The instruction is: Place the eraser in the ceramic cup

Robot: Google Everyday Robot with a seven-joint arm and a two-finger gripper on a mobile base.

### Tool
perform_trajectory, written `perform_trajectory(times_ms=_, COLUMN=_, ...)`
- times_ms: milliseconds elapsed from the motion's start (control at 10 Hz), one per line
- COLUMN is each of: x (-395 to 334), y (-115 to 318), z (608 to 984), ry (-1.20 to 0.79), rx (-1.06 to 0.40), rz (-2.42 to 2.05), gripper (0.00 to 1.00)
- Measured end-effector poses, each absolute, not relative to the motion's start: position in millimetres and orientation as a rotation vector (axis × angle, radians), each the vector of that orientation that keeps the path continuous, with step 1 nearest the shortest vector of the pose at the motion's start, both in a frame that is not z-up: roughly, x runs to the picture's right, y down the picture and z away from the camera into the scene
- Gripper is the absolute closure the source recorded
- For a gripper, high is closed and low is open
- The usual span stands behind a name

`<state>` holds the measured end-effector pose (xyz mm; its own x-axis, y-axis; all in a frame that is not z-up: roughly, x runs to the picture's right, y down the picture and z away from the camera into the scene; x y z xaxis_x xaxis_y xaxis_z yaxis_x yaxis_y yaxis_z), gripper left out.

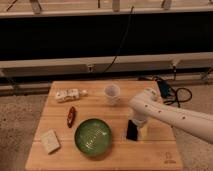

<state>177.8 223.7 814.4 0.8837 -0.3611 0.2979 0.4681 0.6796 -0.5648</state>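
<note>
Towards the front right of the wooden table (60,159), the gripper (137,131) is down at the eraser (131,130), on the end of a white arm (175,116) that reaches in from the right; the pincer stands open, with one pale finger showing just to the right of the dark block; I cannot make out the other finger, so I cannot say for sure that the block sits between them. The eraser looks to be resting on the table, not lifted; I judge this to be the grasping step, with the carrying and dropping not yet begun. The next move calls for the fingers to close squarely on the block, then a lift high enough to clear the rim of the ceramic cup (112,94), which stands upright farther back and a little to the left, well apart from the eraser; the cup's mouth is small, so the block will likely need to go in end first and centred, or it may catch the rim or tip the cup.

Around this, at the near left lies a pale beige block (49,141); just left of the eraser sits a round green bowl (93,136), close enough that a sideways sweep could nudge it; behind the bowl to the left lies a slim red object (71,116); farther back a whitish packet (67,94) lies left of the cup. None of these stands on the straight line from eraser to cup. Beyond the table's far right corner, dark cables (172,92) trail on the floor.
</note>
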Motion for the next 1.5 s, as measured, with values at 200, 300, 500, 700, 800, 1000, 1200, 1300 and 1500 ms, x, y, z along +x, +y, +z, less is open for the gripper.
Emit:
perform_trajectory(times_ms=200, x=179, y=228, z=817, ry=-0.173, rx=-0.688, rz=-0.474, gripper=0.2)
perform_trajectory(times_ms=300, x=178, y=228, z=817, ry=-0.175, rx=-0.689, rz=-0.477, gripper=0.2)
perform_trajectory(times_ms=500, x=177, y=229, z=817, ry=-0.181, rx=-0.693, rz=-0.482, gripper=0.2)
perform_trajectory(times_ms=700, x=178, y=232, z=819, ry=-0.184, rx=-0.698, rz=-0.484, gripper=0.2)
perform_trajectory(times_ms=800, x=178, y=233, z=820, ry=-0.187, rx=-0.701, rz=-0.486, gripper=0.2)
perform_trajectory(times_ms=1000, x=177, y=235, z=822, ry=-0.192, rx=-0.704, rz=-0.492, gripper=0.2)
perform_trajectory(times_ms=1200, x=177, y=236, z=823, ry=-0.196, rx=-0.708, rz=-0.496, gripper=0.2)
perform_trajectory(times_ms=1300, x=177, y=237, z=823, ry=-0.197, rx=-0.709, rz=-0.497, gripper=0.2)
perform_trajectory(times_ms=1500, x=177, y=238, z=824, ry=-0.2, rx=-0.711, rz=-0.5, gripper=0.2)
